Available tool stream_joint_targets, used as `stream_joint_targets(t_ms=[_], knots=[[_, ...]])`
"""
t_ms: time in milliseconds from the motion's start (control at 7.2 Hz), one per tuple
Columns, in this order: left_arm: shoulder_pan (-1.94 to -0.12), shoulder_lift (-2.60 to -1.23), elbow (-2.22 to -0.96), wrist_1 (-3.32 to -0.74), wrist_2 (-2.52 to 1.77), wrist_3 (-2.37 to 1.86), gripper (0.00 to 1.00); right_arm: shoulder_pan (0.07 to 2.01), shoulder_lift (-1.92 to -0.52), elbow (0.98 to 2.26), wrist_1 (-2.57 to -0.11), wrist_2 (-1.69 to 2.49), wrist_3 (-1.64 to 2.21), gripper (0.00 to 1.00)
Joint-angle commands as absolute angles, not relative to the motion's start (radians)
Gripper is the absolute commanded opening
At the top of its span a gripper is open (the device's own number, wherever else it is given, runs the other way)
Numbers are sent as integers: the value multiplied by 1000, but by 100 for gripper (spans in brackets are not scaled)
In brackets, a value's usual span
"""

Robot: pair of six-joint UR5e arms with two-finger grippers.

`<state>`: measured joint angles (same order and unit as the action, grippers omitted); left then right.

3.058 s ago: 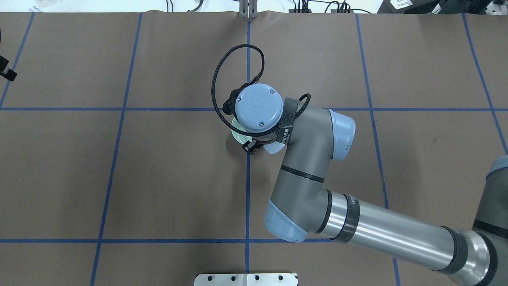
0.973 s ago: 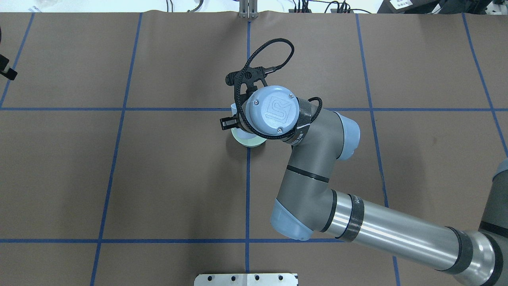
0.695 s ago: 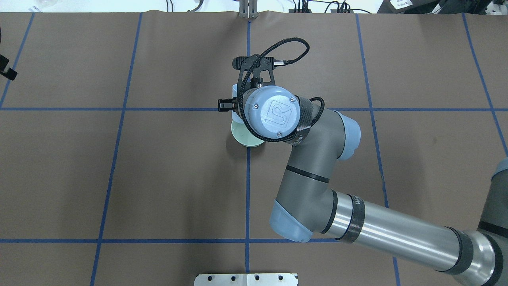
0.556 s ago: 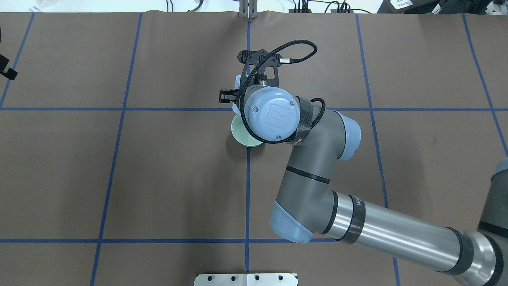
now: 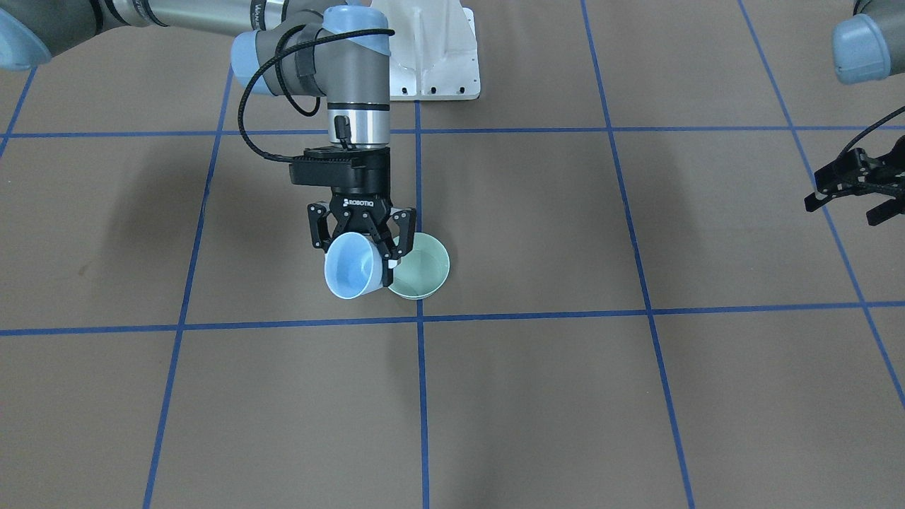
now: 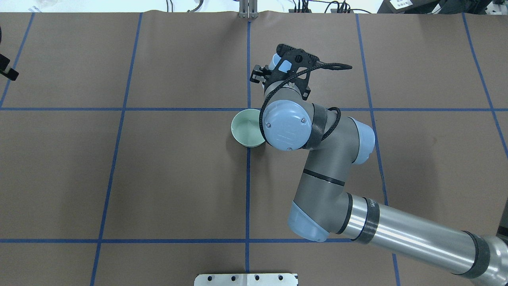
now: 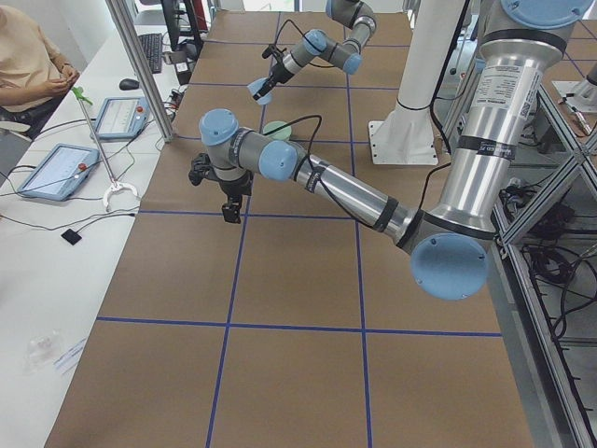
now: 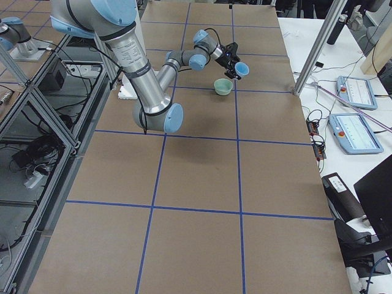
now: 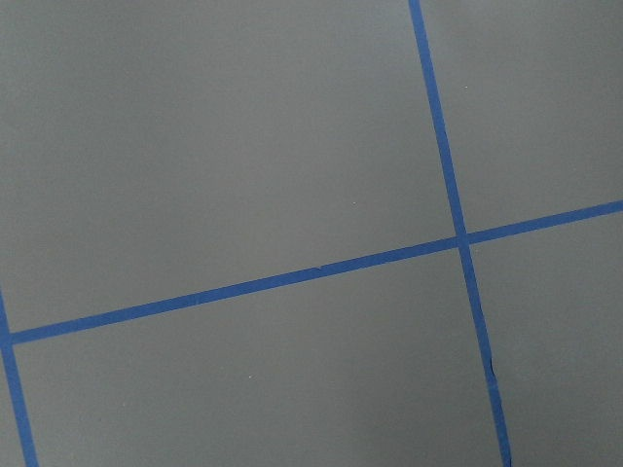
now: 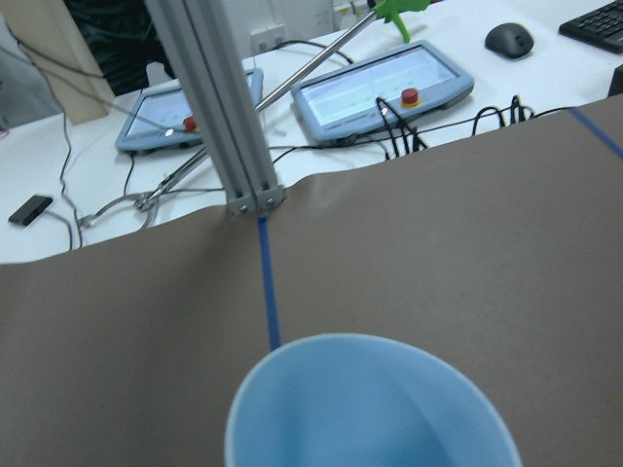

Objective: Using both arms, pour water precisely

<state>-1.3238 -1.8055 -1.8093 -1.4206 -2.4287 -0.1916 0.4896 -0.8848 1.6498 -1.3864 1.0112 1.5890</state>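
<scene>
1. A counter (image 5: 636, 396) covered in brown paper and crossed by blue tape lines (image 5: 420, 396) fills the scene. A white table with control tablets (image 7: 58, 170) runs along its far edge, where a person (image 7: 28, 56) sits.
2. A mint green cup (image 5: 423, 268) stands upright on the counter, just beside a crossing of the tape lines.
3. The right arm (image 6: 337, 186) reaches over the counter past the mint green cup, on its robot's-right side.
4. The right gripper (image 5: 355, 253) is tilted towards the operators' side and is clamped on a light blue cup (image 5: 351, 272), one finger on each side of the body.
5. The light blue cup is held clear of the counter, just beside the mint green cup towards the robot's right. It is tipped well over, with its mouth facing the operators' side.
6. The water cannot be made out for certain. The tipped blue cup looks bare inside, and no ripple or glint is clear in the mint green cup.
7. The left gripper (image 5: 859, 191) hangs well apart from the mint green cup, out on the robot's left. Its fingers are spread with nothing between them.
8. The white pedestal base (image 5: 431, 49) stands on the robot's side of the mint green cup.
</scene>
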Motion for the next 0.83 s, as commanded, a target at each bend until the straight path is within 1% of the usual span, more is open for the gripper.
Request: stream_joint_targets(t_ms=[0, 139, 417, 695], knots=[[-1322, -1807, -1810, -1420, -2430, -193, 100, 500, -981, 1657, -1394, 855, 1708, 0], [-1322, -1809, -1810, -1422, -2430, -205, 100, 512, -1021, 1658, -1396, 835, 1748, 0], [-1321, -1810, -1810, -1422, -2430, -209, 100, 528, -1200, 1713, -1396, 825, 1761, 0], [-1321, -1818, -1812, -1422, -2430, -210, 100, 528, -1348, 1747, -1394, 793, 1776, 0]])
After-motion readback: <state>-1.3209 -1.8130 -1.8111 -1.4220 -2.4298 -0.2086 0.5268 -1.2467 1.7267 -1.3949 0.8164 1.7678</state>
